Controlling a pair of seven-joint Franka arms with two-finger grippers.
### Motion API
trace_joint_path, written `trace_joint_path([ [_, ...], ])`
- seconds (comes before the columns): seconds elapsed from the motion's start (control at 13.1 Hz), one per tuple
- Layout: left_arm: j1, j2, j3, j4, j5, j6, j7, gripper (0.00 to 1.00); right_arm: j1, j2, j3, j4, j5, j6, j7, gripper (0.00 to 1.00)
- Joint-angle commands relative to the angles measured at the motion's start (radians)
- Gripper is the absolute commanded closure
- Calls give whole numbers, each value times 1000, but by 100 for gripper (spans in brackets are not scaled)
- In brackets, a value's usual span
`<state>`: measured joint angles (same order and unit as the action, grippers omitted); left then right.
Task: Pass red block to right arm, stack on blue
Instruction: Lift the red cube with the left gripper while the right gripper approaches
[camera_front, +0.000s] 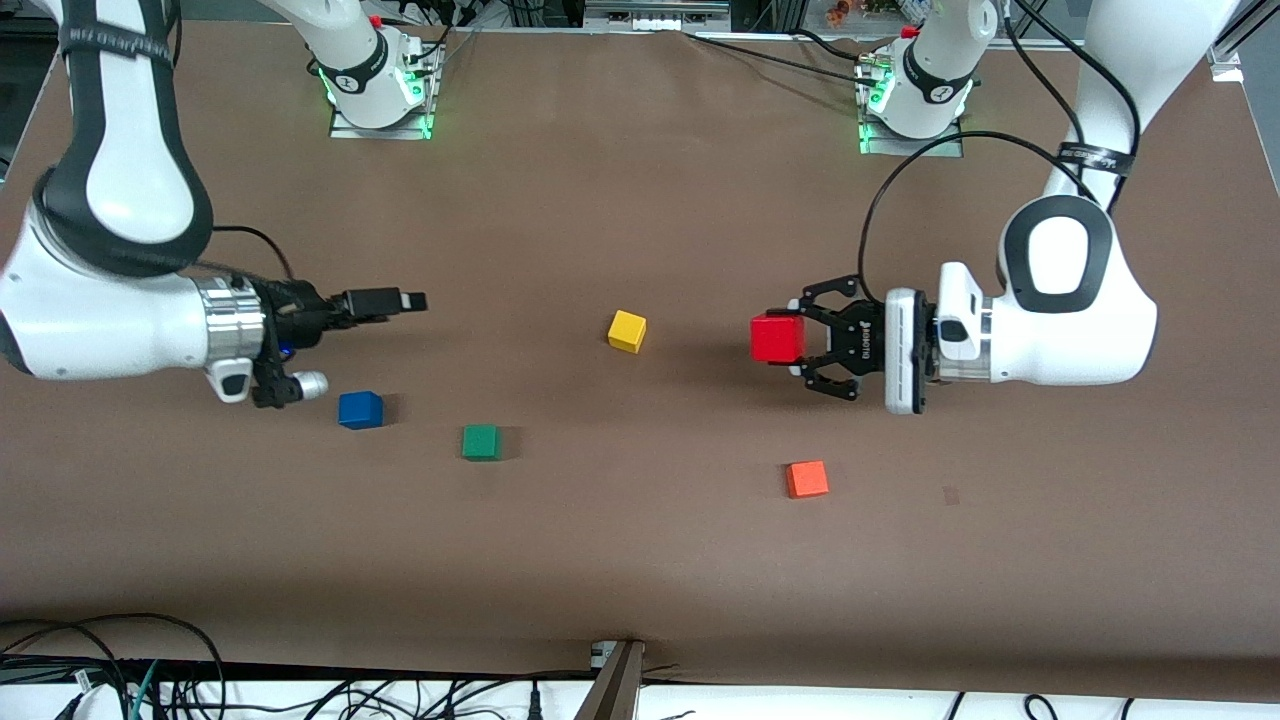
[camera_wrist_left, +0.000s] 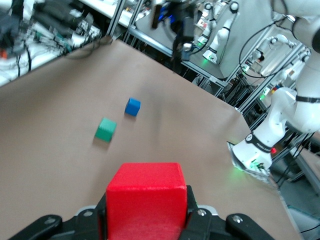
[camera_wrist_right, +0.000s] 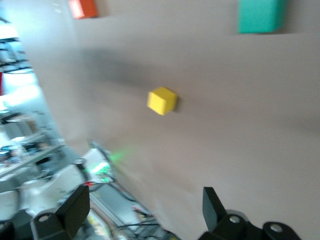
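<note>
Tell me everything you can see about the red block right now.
The red block is a small, plain, pure-red cube with a matte, slightly grainy surface and crisp edges. It sits upright, clamped between the fingers of the left gripper, which is shut on it and carries it off the table, toward the right arm. Its top and front faces are uncovered; nothing else touches it. The yellow cube is the nearest block.

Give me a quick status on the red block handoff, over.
Left end effector shut on red block, held above the table. Right end effector open, empty, moving toward left end effector. Yellow cube on the table between the arms.
</note>
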<state>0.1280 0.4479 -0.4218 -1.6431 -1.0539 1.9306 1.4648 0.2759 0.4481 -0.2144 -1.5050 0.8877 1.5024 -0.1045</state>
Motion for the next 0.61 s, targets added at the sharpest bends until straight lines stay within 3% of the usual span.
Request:
trace_joint_path([
  [0.0,-60,40,1,29,-112,54,194,97,-9,35,1,2,204,-7,-17,0],
  [0.38,-148,63,-2,16,-254,252,437,99,-3,93,3,-56,511,-11,-110,0],
  [0.54,-191,86,0,26,-378,272,503,100,15,113,7,-95,620,-5,-191,0],
])
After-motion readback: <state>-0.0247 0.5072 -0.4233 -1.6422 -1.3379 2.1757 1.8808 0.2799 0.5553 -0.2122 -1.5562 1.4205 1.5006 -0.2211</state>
